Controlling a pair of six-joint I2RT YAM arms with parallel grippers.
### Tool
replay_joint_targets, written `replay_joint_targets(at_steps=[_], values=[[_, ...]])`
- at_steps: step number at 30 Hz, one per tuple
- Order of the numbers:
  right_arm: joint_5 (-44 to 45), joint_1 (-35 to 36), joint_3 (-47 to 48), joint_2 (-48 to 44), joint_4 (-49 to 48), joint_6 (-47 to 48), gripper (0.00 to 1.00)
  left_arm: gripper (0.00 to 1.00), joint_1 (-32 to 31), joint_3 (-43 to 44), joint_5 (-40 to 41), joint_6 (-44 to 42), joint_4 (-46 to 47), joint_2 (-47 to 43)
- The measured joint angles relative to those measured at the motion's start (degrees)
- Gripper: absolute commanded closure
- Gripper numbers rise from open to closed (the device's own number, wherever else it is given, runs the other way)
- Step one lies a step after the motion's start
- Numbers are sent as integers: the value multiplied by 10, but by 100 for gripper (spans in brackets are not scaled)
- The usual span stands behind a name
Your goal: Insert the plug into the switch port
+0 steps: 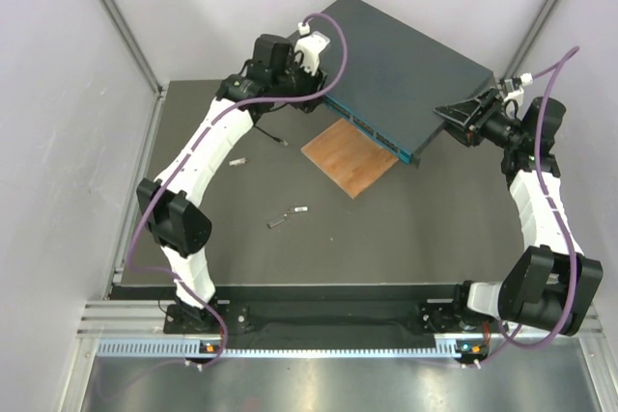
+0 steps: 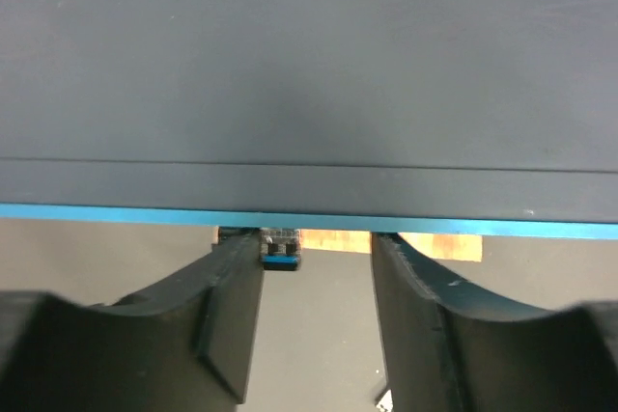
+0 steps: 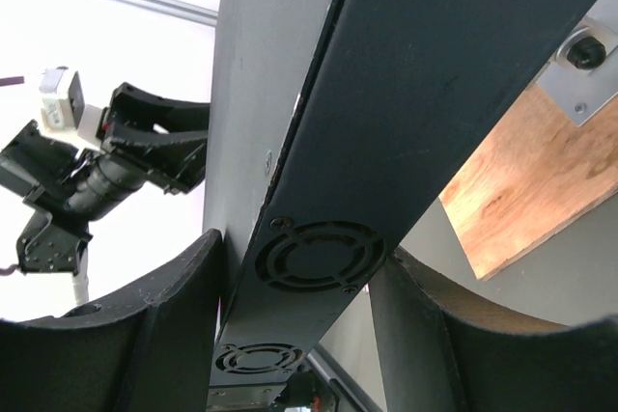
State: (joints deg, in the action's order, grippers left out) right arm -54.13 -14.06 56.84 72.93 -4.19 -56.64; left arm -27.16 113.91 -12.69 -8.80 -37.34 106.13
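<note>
Network switch: wide, flat, dark blue-grey box held askew in the air above the far middle of the table, its teal front face turned near and left
Plug: small pale connector with a blue part, at the lower edge of the teal front face near its far left end, tucked under the overhanging top; how deep it sits cannot be told
Switch port: hidden beneath the switch's top edge in the left wrist view, where only a teal rim shows
Cable: thin and black, trailing over the table just near and left of the front face
Left gripper: at the far left end of the front face, fingers apart on either side of the plug; one finger is just beside the plug, the other stands off with a clear gap; nothing is clamped
Right gripper: at the switch's right end, fingers pressed against top and underside across the side panel with round fan vents; clamped on the network switch
Wooden board: brown square lying flat, its far edge along the front face; whether it slips under the switch cannot be told
Loose pieces: three small grey bits on the table, one left of the board, two close together nearer the arms' bases
</note>
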Motion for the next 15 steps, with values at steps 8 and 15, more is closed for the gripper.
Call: replay_joint_targets(at_steps=[8,15], values=[[-1,0,3,1,7,5,100,39,2,-55,6,-6,8,-78],[-2,0,7,4,10,6,100,74,23,-82,16,7,9,-137]])
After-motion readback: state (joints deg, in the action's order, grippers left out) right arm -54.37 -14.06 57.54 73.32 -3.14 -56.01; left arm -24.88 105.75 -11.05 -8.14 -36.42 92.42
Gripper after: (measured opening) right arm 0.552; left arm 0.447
